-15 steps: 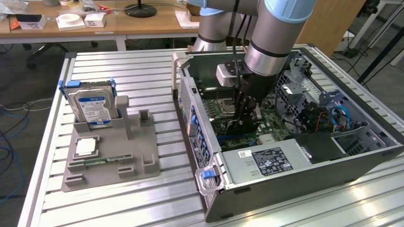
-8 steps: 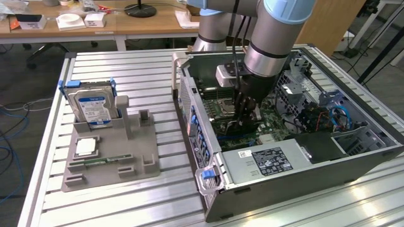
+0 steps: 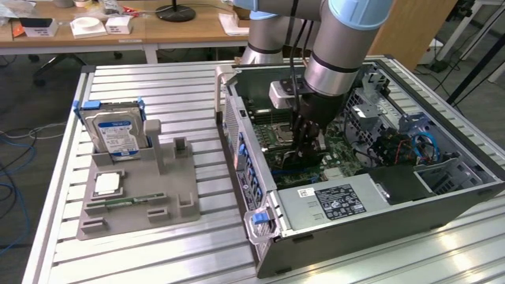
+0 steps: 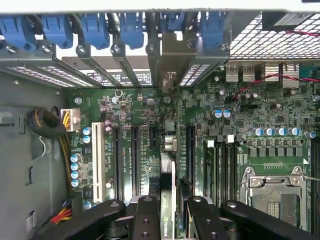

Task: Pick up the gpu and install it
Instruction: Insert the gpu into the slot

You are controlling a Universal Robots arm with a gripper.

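The gpu (image 4: 168, 145) is a thin card seen edge-on, running from between my fingers to its metal bracket (image 4: 169, 55) at the case's rear slot row. My gripper (image 4: 170, 207) is shut on the gpu, with one black finger (image 4: 146, 210) on each side of the card. The card stands over the green motherboard (image 4: 250, 115), in line with a long expansion slot; I cannot tell whether it is seated. In the exterior view, the gripper (image 3: 306, 145) reaches down into the open computer case (image 3: 236, 136), over the motherboard's middle.
Blue slot latches (image 4: 95, 27) line the case's rear edge. A power supply (image 3: 339, 201) fills the case's near corner, with a drive cage and blue cables (image 3: 422, 145) towards the exterior view's right. A grey fixture (image 3: 177, 195) beside the case holds a hard drive (image 3: 117, 133), a processor (image 3: 106, 183) and a memory stick (image 3: 134, 201).
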